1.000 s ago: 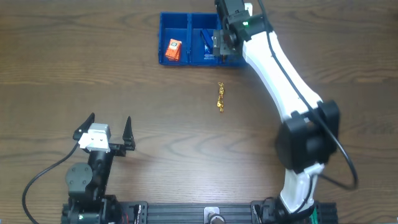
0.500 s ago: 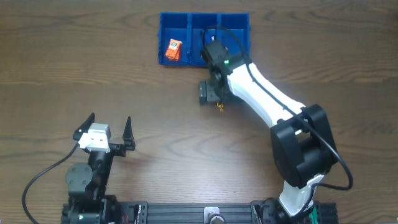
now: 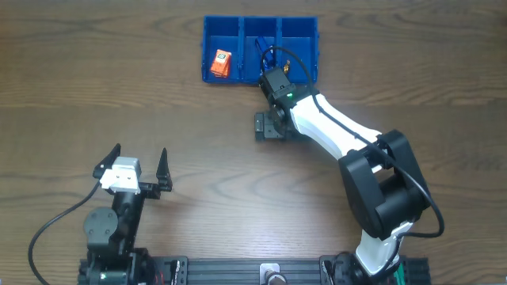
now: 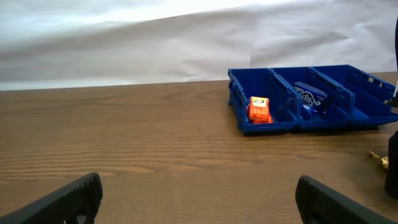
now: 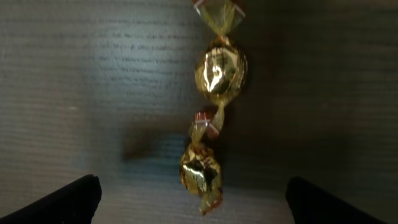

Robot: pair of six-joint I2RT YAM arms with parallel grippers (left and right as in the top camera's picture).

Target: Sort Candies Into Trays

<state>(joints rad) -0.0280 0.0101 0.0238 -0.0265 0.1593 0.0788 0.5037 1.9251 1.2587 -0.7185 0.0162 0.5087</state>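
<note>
Two gold foil-wrapped candies (image 5: 213, 70) lie end to end on the wooden table, straight below my right gripper (image 5: 193, 193). Its fingers stand open, one on each side of the nearer candy (image 5: 200, 172). In the top view the right gripper (image 3: 270, 127) hangs low just in front of the blue three-compartment tray (image 3: 207, 47). An orange candy (image 3: 223, 63) sits in the tray's left compartment and a blue-wrapped candy (image 4: 309, 96) in the middle one. My left gripper (image 3: 135, 162) is open and holds nothing, near the table's front left.
The wooden table (image 3: 95, 95) stretches bare around the tray. The right arm (image 3: 341, 134) slants across the table's right half from its base to the tray front. A white backdrop (image 4: 124, 43) rises behind the table's far edge.
My right gripper has left the tray's right side, swung toward the front, and come down over the gold candies, covering them in the top view. The left arm stayed put.
</note>
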